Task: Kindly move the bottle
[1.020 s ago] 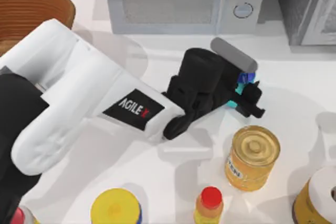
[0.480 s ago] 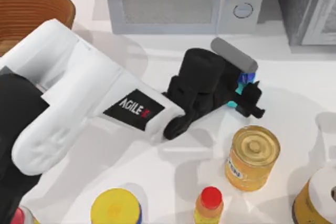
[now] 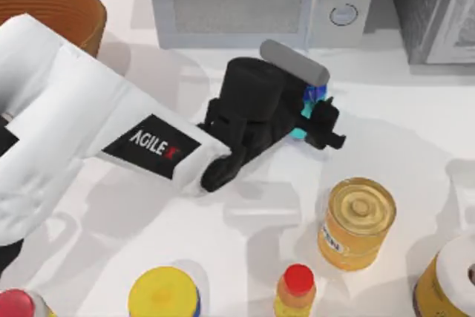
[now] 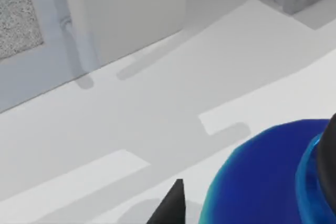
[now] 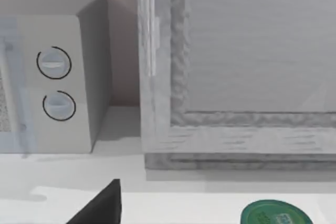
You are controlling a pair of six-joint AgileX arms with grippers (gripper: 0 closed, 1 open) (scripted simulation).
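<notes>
The left hand (image 3: pixel 315 120) is out over the middle of the white worktop (image 3: pixel 415 146), just in front of the microwave (image 3: pixel 260 1), and its fingers are clamped on the bottle (image 3: pixel 310 102). A sliver of teal and blue peeks out between the black fingers in the top view. In the left wrist view the bottle (image 4: pixel 268 177) bulges large and blue, with pale worktop and the microwave's lower corner beyond it.

Around it: a gold-topped can (image 3: pixel 356 222) sits near the front, well apart from the hand. A small yellow bottle with a red cap (image 3: pixel 297 289) and a yellow-lidded jar (image 3: pixel 164 295) line the front edge. A brown basket (image 3: pixel 52 9) sits at the far left corner. A grey cabinet (image 3: pixel 438 5) stands at the far right.

The right wrist view looks at that cabinet, the microwave dials (image 5: pixel 55 83) and a green lid (image 5: pixel 275 214). I can't tell how the right hand's fingers stand.
</notes>
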